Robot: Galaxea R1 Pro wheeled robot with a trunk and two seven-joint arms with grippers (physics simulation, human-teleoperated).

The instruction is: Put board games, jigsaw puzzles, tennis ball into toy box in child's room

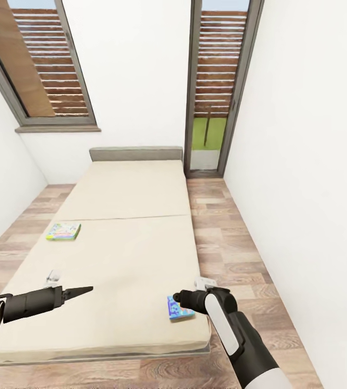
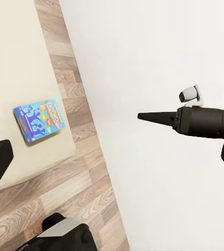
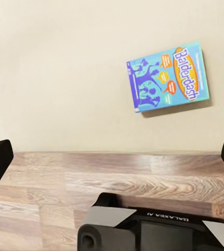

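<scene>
Right gripper (image 1: 180,296) hangs over the bed's (image 1: 125,259) near corner, jaws spread, empty, just above the blue game box (image 3: 168,78). Left gripper (image 1: 81,291) is spread open, empty. Green game box (image 1: 64,231) lies farther up the bed. Both boxes look light, stiff, flat: grab across a short edge. No toy bin visible.

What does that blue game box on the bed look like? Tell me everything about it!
The blue game box is a thin, flat rectangle that looks like printed cardboard. Its top is bright blue with dark blue figures, small orange speech bubbles and an orange oval lettered "Balderdash". It lies face up and closed on the cream mattress, near the bed's corner by the wood floor and close to the right gripper. Only the mattress touches it; no gripper holds it.
</scene>
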